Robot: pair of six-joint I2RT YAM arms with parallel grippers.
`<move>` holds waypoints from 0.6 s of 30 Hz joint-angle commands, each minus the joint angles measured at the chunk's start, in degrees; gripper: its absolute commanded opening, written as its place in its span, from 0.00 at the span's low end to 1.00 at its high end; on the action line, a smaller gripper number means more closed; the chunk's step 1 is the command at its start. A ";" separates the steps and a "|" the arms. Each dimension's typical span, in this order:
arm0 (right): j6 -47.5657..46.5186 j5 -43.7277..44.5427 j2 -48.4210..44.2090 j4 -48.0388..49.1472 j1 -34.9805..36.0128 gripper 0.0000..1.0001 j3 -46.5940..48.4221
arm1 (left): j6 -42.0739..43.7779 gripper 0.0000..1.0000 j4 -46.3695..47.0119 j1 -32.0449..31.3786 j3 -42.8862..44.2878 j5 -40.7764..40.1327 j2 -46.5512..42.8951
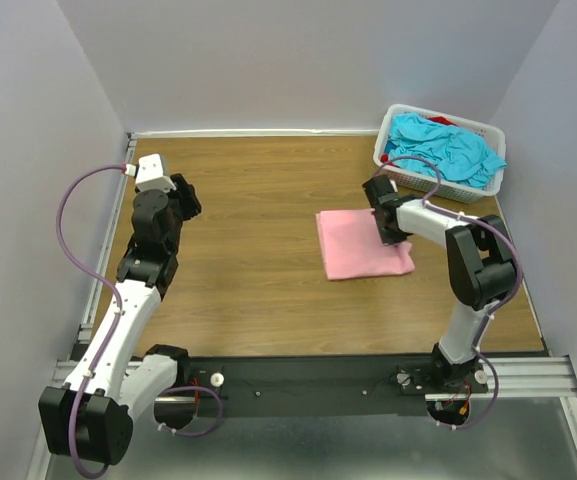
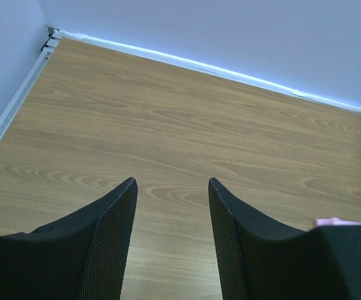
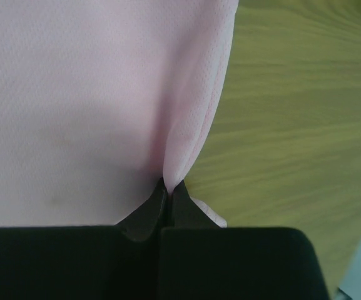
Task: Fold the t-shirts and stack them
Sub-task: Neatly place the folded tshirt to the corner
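Note:
A light pink t-shirt (image 1: 356, 245) lies folded into a rectangle on the wooden table, right of centre. My right gripper (image 1: 389, 232) is at its right edge, shut on a pinch of the pink cloth (image 3: 186, 150). Turquoise t-shirts (image 1: 448, 148) and a bit of red cloth (image 1: 441, 121) lie heaped in the white basket at the back right. My left gripper (image 1: 186, 196) is open and empty over bare table at the left; a sliver of the pink shirt (image 2: 335, 221) shows beside its right finger.
The white slotted basket (image 1: 399, 176) stands at the table's back right corner, just behind my right arm. Grey walls close in the table on three sides. A white strip (image 2: 218, 67) runs along the back edge.

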 commanded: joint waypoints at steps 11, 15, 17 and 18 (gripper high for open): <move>-8.85 24.49 1.76 5.89 -19.88 0.01 -6.21 | 0.70 0.58 -4.53 -3.75 1.32 -10.47 1.39; -13.68 26.52 2.11 9.84 -25.97 0.01 -5.86 | 0.62 0.57 -4.62 -3.76 1.59 -10.39 2.97; -16.32 25.90 1.85 12.39 -29.04 0.01 -5.07 | 0.62 0.57 -4.71 -3.76 1.59 -10.56 3.94; -16.94 25.73 1.85 13.10 -29.92 0.01 -4.72 | 0.70 0.57 -4.71 -3.76 1.67 -10.74 4.20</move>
